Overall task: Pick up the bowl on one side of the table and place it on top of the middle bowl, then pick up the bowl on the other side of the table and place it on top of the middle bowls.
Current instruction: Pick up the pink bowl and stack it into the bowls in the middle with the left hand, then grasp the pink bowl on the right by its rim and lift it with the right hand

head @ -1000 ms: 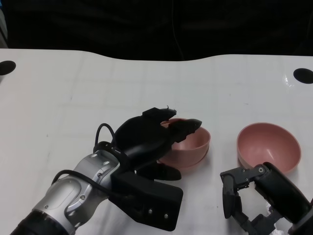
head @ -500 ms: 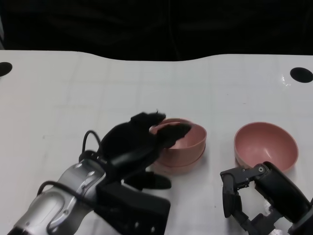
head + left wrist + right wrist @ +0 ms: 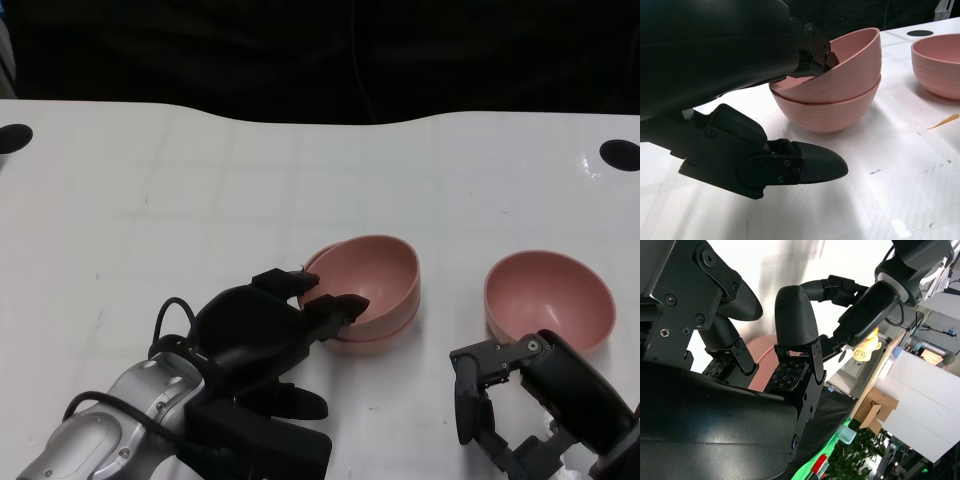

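I am reaching my left hand (image 3: 285, 325) up from the lower left of the head view, and its upper fingertips (image 3: 815, 50) are touching the near rim of the top pink bowl (image 3: 368, 278). That bowl is sitting tilted inside the middle pink bowl (image 3: 385, 330), its far edge raised, so the two are not lying flush. My thumb (image 3: 805, 167) is stretching out low over the white table (image 3: 200, 190), beside the stack and apart from it. I cannot tell whether the fingers are pinching the rim or only resting on it.

The third pink bowl (image 3: 548, 298) is standing alone at the right of the head view, well apart from the stack and upright on the table.

My right hand (image 3: 500, 405) is waiting in the lower right corner, just below that lone bowl, fingers nearly closed and holding nothing. In the right wrist view its padded fingers (image 3: 792, 372) are standing close together with a sliver of pink bowl showing between them.
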### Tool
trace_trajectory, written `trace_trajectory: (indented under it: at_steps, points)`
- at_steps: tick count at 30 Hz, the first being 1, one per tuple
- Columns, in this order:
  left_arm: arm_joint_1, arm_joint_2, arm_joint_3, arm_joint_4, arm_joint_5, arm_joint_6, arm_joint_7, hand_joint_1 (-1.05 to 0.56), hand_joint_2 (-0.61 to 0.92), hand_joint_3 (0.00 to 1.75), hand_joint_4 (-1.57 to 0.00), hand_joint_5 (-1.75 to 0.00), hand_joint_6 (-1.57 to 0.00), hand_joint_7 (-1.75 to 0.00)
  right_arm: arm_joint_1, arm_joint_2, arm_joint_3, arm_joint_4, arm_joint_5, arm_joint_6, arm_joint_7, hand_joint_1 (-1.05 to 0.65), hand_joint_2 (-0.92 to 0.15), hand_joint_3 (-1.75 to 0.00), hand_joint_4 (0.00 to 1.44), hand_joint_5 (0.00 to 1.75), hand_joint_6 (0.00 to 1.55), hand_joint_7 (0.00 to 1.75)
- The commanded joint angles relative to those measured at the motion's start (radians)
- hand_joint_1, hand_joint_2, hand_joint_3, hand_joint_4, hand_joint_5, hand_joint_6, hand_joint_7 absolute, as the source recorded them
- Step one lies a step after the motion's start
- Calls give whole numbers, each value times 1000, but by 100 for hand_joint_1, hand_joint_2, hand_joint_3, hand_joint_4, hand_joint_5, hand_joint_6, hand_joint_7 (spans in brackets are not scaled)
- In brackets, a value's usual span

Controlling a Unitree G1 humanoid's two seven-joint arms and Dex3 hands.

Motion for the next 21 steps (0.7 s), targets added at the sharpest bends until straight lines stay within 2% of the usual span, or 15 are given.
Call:
trace_trajectory:
  at_steps: [1, 6, 7, 11, 16, 21]
  points:
    - [-26, 3, -8, 21, 14, 1, -18, -77, 92, 47, -11, -18, -25, -4, 0, -19, -3, -9, 10, 9, 7, 5, 1, -175, 106, 165, 101, 137]
    - [-32, 0, -9, 22, 21, 3, -15, -78, 92, 48, -10, -17, -26, -4, -2, -17, -5, -2, 15, 3, 11, 5, 1, -175, 106, 165, 100, 138]
    - [-26, -5, 1, 24, 14, -5, 17, -78, 92, 48, -10, -17, -26, -4, 0, -17, -6, -5, 10, 5, 7, 5, 1, -175, 106, 165, 100, 138]
    - [-7, -16, 25, 33, 10, -27, 125, -78, 92, 49, -1, -13, -9, 0, 1, -15, -6, -7, 6, 8, 2, 5, 1, -175, 106, 165, 101, 138]
    - [8, -18, 36, 30, 25, -39, 211, -77, 92, 51, 0, -11, -6, 0, 4, -18, -7, -13, 3, 14, 1, 5, 2, -175, 106, 165, 101, 138]
    - [23, -8, 46, 0, 31, -36, 236, -77, 92, 52, 0, -5, -4, 0, 2, -17, -7, -12, -1, 13, -2, 4, 2, -175, 106, 165, 101, 137]
